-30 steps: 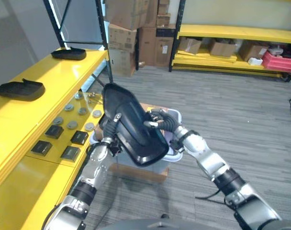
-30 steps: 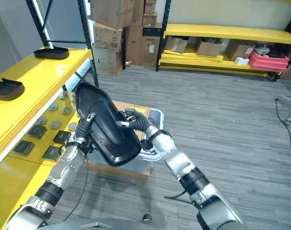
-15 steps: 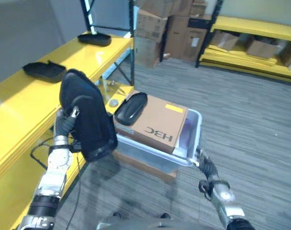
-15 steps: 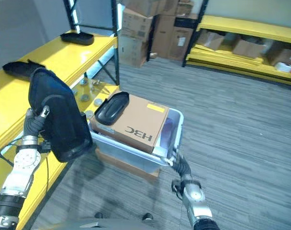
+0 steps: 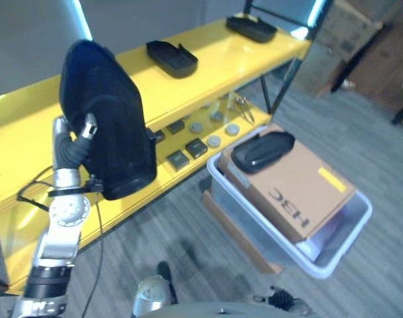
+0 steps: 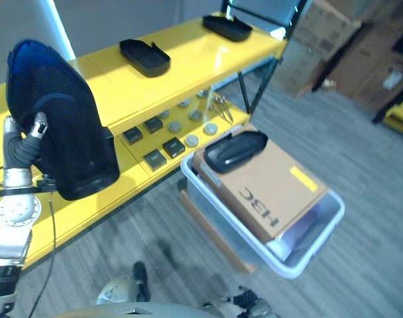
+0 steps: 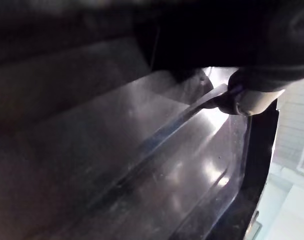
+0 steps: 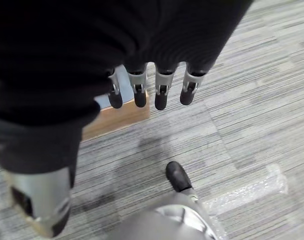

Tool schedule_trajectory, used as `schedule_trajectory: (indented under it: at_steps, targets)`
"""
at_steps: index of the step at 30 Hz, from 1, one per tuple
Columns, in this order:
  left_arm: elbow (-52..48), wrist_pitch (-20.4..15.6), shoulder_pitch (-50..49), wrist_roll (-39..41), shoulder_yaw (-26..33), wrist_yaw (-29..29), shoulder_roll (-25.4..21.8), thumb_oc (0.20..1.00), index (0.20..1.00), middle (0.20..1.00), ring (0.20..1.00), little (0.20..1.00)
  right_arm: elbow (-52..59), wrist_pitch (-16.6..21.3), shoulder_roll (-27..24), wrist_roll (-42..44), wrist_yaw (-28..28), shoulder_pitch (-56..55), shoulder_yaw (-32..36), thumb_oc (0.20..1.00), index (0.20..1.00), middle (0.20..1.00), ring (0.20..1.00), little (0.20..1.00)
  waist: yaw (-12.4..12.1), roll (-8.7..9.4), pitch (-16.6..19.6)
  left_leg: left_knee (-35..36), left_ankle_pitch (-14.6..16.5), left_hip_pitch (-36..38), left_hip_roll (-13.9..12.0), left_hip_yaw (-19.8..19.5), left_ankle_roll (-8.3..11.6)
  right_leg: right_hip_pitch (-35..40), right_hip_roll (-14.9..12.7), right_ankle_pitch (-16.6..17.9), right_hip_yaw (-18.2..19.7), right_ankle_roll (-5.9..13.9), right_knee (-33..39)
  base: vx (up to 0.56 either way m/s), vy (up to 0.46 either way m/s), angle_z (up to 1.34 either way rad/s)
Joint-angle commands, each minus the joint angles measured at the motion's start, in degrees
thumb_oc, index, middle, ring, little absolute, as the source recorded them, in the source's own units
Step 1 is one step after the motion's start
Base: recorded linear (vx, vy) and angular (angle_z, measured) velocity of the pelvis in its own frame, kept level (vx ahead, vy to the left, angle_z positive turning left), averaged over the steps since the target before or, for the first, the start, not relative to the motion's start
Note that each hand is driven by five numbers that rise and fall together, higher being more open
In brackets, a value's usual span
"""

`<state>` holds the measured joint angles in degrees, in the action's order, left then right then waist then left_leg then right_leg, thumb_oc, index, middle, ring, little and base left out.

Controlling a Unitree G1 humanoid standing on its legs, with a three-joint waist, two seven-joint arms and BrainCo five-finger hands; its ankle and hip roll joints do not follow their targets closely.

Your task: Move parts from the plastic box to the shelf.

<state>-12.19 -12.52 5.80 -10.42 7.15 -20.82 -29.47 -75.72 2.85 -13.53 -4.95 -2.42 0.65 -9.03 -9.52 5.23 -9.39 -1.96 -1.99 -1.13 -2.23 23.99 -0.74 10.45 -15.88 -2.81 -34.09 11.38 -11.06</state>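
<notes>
The left hand (image 5: 74,142) gripped a large black moulded part (image 5: 109,122), fingers curled over its edge, and held it upright in the air in front of the yellow shelf (image 5: 29,132), apart from the shelf top, where two more black parts (image 5: 171,58) lay well apart. The right hand (image 8: 152,85) hung over the grey floor (image 8: 242,100) with straight fingers and held nothing. Beside the shelf, the plastic box (image 5: 334,248) held a cardboard carton (image 5: 297,189) with another black part (image 5: 262,150) resting on top of it
</notes>
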Motion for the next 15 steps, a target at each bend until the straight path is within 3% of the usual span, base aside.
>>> schedule_trajectory:
  at_steps: [1, 2, 3, 4, 6, 7, 8, 10, 11, 13, 15]
  targets:
    - [-3.9, -2.4, 2.1, -3.1, 0.8, -0.2, -3.4, 0.200, 0.200, 0.200, 0.200, 0.200, -0.6, -1.1, -0.3, -0.4, 0.3, -0.9, 0.6, 1.000, 1.000, 1.000, 1.000, 1.000, 2.6, -2.23, 1.7, 4.9, -0.4, 2.9, 2.4, -3.9, -0.78, -5.7, -1.9, 13.5, 8.8, 2.82, -24.3, 0.11, 0.141, 1.28]
    - [-4.2, -2.3, 2.1, -3.7, 0.7, -0.3, -3.8, 0.200, 0.200, 0.200, 0.200, 0.200, -0.7, -1.1, 0.1, 0.5, 0.1, -1.1, 1.0, 1.000, 1.000, 1.000, 1.000, 1.000, 3.3, -3.00, 1.0, 4.9, -0.8, 3.3, 1.8, -4.1, -1.51, -8.2, -0.7, 14.2, 11.8, 1.91, -26.3, 0.02, 0.063, 1.19]
    - [-4.2, -2.3, 2.1, -3.7, 0.8, -0.3, -3.8, 0.200, 0.200, 0.200, 0.200, 0.200, -0.7, -1.1, 0.1, 0.5, 0.0, -1.0, 1.0, 1.000, 1.000, 1.000, 1.000, 1.000, 3.1, -3.03, 1.1, 5.0, -0.8, 3.2, 1.7, -3.9, -1.55, -8.6, -0.7, 14.2, 12.1, 1.91, -26.5, 0.09, -0.037, 0.83]
    - [-3.6, -2.4, 2.6, -3.0, -0.3, -0.6, -4.1, 0.200, 0.200, 0.200, 0.200, 0.200, 0.0, -0.7, 0.8, 2.3, 0.1, -0.7, 0.9, 1.000, 1.000, 1.000, 1.000, 1.000, 4.6, -4.23, 0.3, 6.6, -1.2, 4.5, 1.2, -7.9, -1.10, -15.0, 4.8, 8.7, 19.4, 0.05, -26.7, 0.18, -0.064, 0.67]
    - [-3.3, -2.6, 3.7, -2.5, -1.2, -0.5, -4.2, 0.200, 0.200, 0.200, 0.200, 0.200, 0.2, -0.5, 0.9, 3.2, 0.2, -1.0, 0.7, 1.000, 1.000, 1.000, 1.000, 1.000, 5.1, -4.91, 0.1, 6.9, -1.6, 4.4, 1.1, -10.2, -0.50, -16.6, 6.0, 7.5, 20.9, -0.84, -23.3, 0.16, -0.082, 0.35]
    - [-3.5, -2.7, 4.0, -2.1, -1.5, -0.2, -4.7, 0.200, 0.200, 0.200, 0.200, 0.200, 0.4, -0.5, 1.0, 3.5, 0.1, -1.3, 0.3, 1.000, 1.000, 1.000, 1.000, 1.000, 4.9, -5.07, -0.3, 7.0, -1.4, 4.6, 1.3, -12.1, 0.01, -15.8, 4.0, 6.9, 20.6, -1.51, -18.5, 0.20, -0.269, 1.15]
    - [-2.9, -3.3, 4.3, -0.4, -2.1, -0.5, -4.6, 0.200, 0.200, 0.200, 0.200, 0.200, 0.7, -0.5, 1.1, 3.8, -0.1, -2.3, 0.4, 1.000, 1.000, 1.000, 1.000, 1.000, 5.9, -5.09, -0.1, 7.0, -0.2, 4.2, 1.5, -16.1, 1.58, -15.0, 1.6, 7.2, 23.2, -2.20, -2.2, 0.30, -0.295, 1.47]
    - [-2.4, -3.3, 4.6, 0.5, -2.4, -0.6, -4.6, 0.200, 0.200, 0.200, 0.200, 0.200, 1.1, -0.5, 0.8, 4.0, -0.2, -2.5, 0.4, 1.000, 1.000, 1.000, 1.000, 1.000, 6.3, -4.91, 0.0, 7.0, 0.0, 4.3, 1.6, -17.6, 2.12, -14.0, 1.7, 7.7, 24.9, -1.76, 1.4, 0.21, -0.213, 1.45]
    - [0.0, -3.0, 7.4, 1.6, -4.6, -0.4, -4.4, 0.200, 0.200, 0.200, 0.200, 0.200, 1.4, -0.3, 0.3, 6.2, -0.6, -3.1, 1.3, 1.000, 1.000, 1.000, 1.000, 1.000, 8.3, -4.45, 0.2, 7.0, 0.1, 3.8, 1.8, -22.0, 2.99, -13.3, 3.3, 8.0, 34.7, -0.56, 8.6, 0.13, -0.160, 1.57]
    - [0.6, -3.1, 8.6, 2.2, -5.6, 0.1, -4.2, 0.200, 0.200, 0.200, 0.200, 0.200, 1.1, -0.2, 0.2, 7.2, -0.5, -3.2, 1.9, 1.000, 1.000, 1.000, 1.000, 1.000, 8.3, -4.29, 0.5, 7.0, 0.3, 3.7, 1.7, -23.1, 3.62, -12.9, 2.8, 8.7, 34.1, -0.14, 10.1, 0.13, -0.183, 1.88]
    - [2.1, -2.2, 8.8, 2.2, -4.9, -0.4, -3.8, 0.200, 0.200, 0.200, 0.200, 0.200, 0.5, -0.6, 0.4, 6.8, -0.8, -3.5, 2.2, 1.000, 1.000, 1.000, 1.000, 1.000, 8.0, -3.21, 1.6, 7.0, 0.6, 3.7, 1.6, -23.8, 4.28, -11.2, 1.7, 9.5, 29.6, 0.22, 11.0, 0.14, -0.259, 1.30]
